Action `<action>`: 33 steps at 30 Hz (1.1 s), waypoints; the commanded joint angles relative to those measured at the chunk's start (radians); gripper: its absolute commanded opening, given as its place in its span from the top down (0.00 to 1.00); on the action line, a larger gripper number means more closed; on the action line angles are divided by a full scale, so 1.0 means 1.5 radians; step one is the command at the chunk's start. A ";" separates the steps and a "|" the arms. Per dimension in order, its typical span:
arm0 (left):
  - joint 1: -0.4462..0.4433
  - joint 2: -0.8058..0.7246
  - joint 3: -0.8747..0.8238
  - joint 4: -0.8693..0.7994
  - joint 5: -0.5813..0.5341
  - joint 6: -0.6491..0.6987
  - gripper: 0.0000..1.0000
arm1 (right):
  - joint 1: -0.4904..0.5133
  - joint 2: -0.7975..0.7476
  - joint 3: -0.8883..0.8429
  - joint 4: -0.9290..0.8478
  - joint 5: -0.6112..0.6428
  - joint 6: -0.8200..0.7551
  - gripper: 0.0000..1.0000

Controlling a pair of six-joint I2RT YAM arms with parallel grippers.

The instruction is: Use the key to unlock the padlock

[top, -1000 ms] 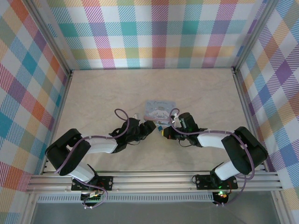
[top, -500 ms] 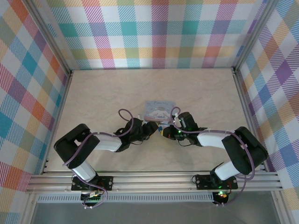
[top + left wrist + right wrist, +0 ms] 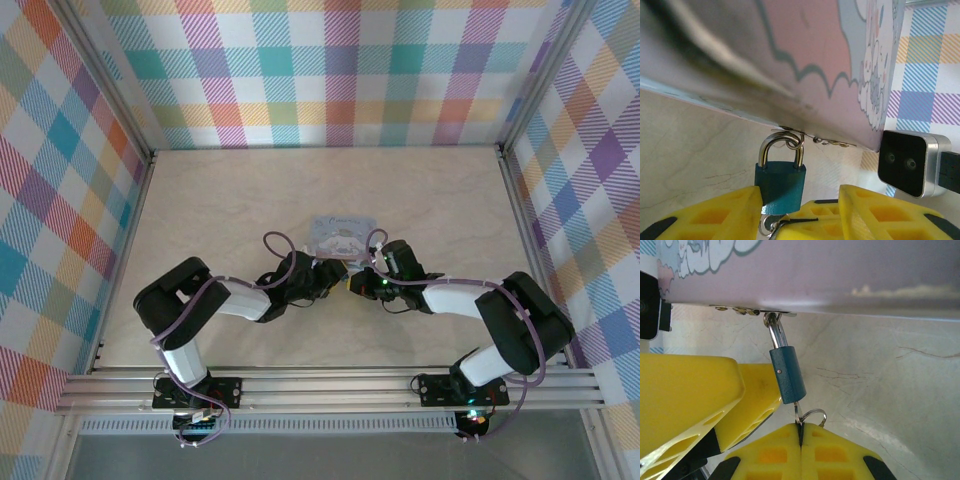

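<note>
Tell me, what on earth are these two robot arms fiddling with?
They are working on a tiny teal padlock that hangs from the clasp of a light-blue tin. The right gripper is pinched shut on the key, which sits in the bottom of the lock. The left gripper stands open on either side of the lock's body. The shackle is closed, so it is not yet unlocked.

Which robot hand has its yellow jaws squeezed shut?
The right gripper: its jaws are pressed together, pinching the key under the padlock. On the left gripper the jaws stand apart, either side of the padlock.
</note>
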 commanded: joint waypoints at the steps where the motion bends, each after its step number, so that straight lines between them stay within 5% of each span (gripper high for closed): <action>1: -0.009 0.014 0.012 0.007 -0.007 -0.014 0.54 | 0.005 -0.009 0.012 -0.006 -0.020 0.011 1.00; 16: -0.010 0.001 0.011 -0.036 -0.025 -0.022 0.51 | 0.005 -0.005 0.013 0.003 -0.024 0.018 1.00; 33: -0.012 0.032 0.038 -0.003 -0.008 -0.022 0.59 | 0.005 0.005 0.015 0.019 -0.040 0.038 1.00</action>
